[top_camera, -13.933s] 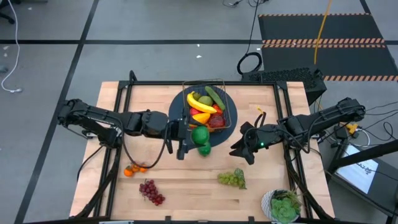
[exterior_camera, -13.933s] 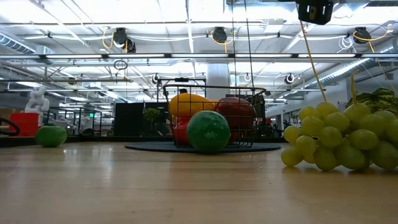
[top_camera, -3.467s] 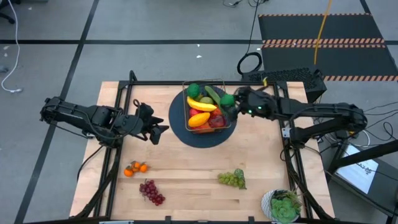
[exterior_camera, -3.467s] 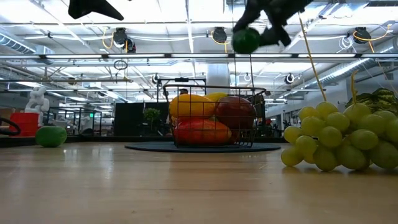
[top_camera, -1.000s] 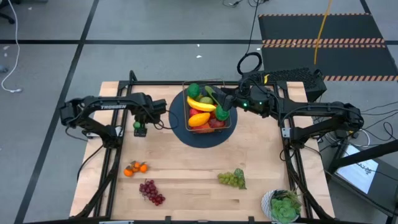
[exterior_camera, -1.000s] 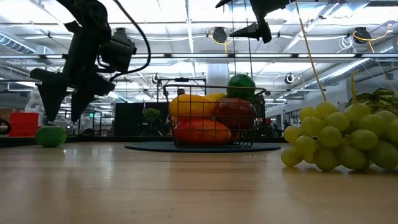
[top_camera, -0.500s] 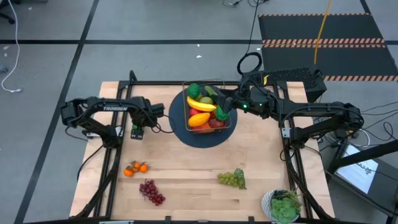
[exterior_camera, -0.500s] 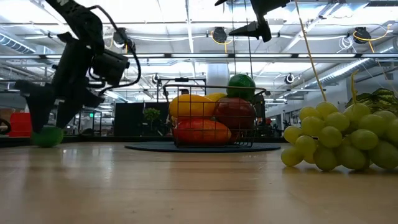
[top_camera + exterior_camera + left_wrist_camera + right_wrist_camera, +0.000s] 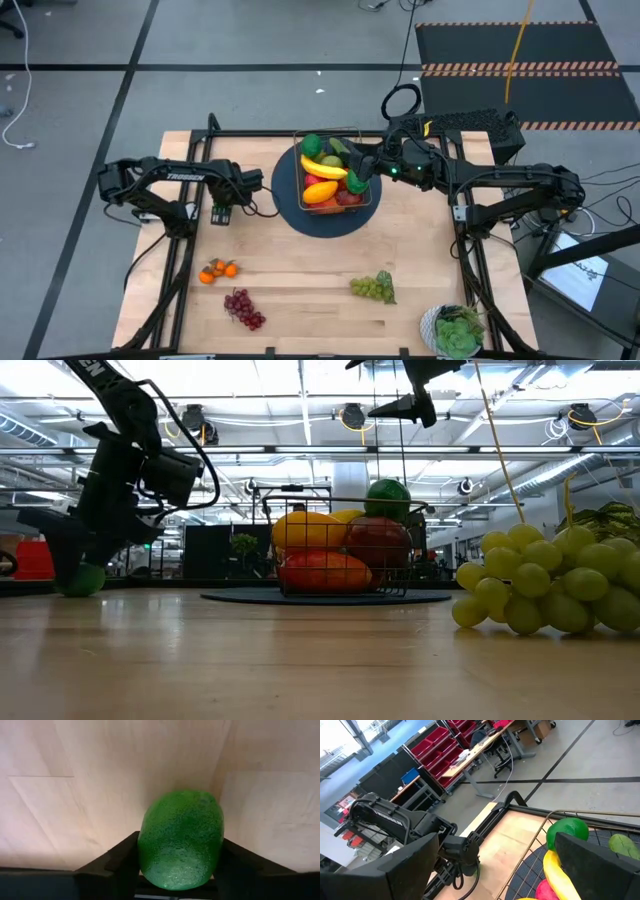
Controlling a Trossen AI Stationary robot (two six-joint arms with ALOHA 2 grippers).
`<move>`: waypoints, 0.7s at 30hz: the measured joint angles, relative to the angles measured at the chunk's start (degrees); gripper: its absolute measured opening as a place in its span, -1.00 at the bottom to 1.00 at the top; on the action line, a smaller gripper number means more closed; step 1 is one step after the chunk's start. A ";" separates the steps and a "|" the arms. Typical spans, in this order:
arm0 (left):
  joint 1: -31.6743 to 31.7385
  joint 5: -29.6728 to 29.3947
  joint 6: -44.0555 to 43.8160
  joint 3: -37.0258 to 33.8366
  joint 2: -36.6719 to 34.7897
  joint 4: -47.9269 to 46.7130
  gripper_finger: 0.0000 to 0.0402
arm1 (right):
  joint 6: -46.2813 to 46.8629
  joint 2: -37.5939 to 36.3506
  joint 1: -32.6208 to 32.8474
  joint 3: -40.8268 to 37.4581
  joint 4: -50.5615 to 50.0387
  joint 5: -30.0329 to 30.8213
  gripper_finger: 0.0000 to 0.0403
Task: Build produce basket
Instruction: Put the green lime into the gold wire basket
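Note:
The wire basket (image 9: pixel 297 158) stands on a round dark mat (image 9: pixel 300 218) at the table's far middle. It holds a banana (image 9: pixel 322 166), a lime (image 9: pixel 311 144), a mango, an apple and a cucumber. Left of the mat, another lime (image 9: pixel 181 840) rests with its underside on the bare table (image 9: pixel 85 580). My left gripper (image 9: pixel 218 212) stands over it, shut on it. My right gripper (image 9: pixel 362 172) hangs open above the basket's right rim, holding nothing. My left gripper pinches the lime between its two fingers, one on each opposite side (image 9: pixel 145 851). The fingers (image 9: pixel 235 862) come steeply from above, pointing down. The lime's underside still sits on the table.
On the table's near half lie small oranges (image 9: pixel 216 270), purple grapes (image 9: pixel 243 308) and green grapes (image 9: pixel 373 288). A potted plant (image 9: pixel 455 330) stands in the near right corner. Bare wood lies between the mat and these.
My left gripper has sunk down over the lime on the table, and its fingers have closed in on the lime's sides. The lime has stayed where it was.

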 joint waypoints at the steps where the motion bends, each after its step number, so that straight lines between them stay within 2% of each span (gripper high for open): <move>1: -0.01 0.14 -0.71 0.22 -0.01 -0.24 0.00 | 0.23 0.00 0.00 0.00 0.02 0.00 0.95; 5: -0.07 0.38 -2.74 2.70 -0.24 -3.53 -0.04 | 1.29 0.00 0.00 0.00 0.01 0.00 0.94; 9: -0.13 0.68 -5.12 9.15 -0.24 -11.55 0.01 | 2.62 0.00 0.00 0.00 0.02 -0.07 0.94; 13: -0.17 1.11 -7.36 18.69 -1.12 -16.13 -0.02 | 2.65 0.00 0.00 0.00 0.02 -0.09 0.94; 21: -0.20 9.54 -13.46 42.04 -1.88 -15.92 0.02 | -1.37 -0.09 0.00 0.00 -0.14 -0.36 0.94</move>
